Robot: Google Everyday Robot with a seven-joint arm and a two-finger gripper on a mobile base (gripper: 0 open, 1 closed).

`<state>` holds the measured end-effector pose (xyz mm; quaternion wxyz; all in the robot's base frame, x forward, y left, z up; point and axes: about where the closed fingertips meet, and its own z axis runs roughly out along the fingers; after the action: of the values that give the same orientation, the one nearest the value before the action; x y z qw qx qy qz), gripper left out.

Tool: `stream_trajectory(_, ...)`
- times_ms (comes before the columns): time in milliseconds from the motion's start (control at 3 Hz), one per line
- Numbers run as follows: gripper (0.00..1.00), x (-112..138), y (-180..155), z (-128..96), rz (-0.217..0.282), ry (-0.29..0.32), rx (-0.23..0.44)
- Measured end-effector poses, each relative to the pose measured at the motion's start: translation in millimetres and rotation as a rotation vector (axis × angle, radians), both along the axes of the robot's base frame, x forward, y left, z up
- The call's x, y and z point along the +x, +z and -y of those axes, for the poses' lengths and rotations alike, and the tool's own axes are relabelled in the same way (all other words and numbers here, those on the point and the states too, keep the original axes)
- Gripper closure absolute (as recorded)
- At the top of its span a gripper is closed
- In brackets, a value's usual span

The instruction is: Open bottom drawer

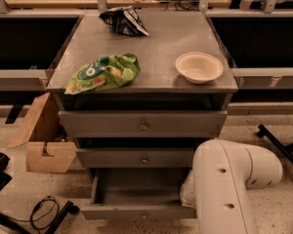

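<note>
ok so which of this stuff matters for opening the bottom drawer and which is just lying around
Job: bottom drawer, pulled out; white arm at its right end; gripper, hidden behind that arm.

Lying about: green snack bag, dark bag, bowl on the cabinet top; cardboard box, cable on the floor.

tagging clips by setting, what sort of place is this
Probably a lab or office workspace: a grey drawer cabinet, a cardboard box and loose cables on the floor. The gripper is hidden behind the white arm by the open bottom drawer.
</note>
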<state>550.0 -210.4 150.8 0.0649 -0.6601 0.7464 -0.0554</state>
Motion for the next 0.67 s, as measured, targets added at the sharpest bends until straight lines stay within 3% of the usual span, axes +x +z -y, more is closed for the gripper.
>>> stream_trajectory(333, 0.00, -0.1, -0.1, 0.0, 0.000, 0.000, 0.000)
stream_trajectory(667, 0.00, -0.1, -0.1, 0.0, 0.000, 0.000, 0.000)
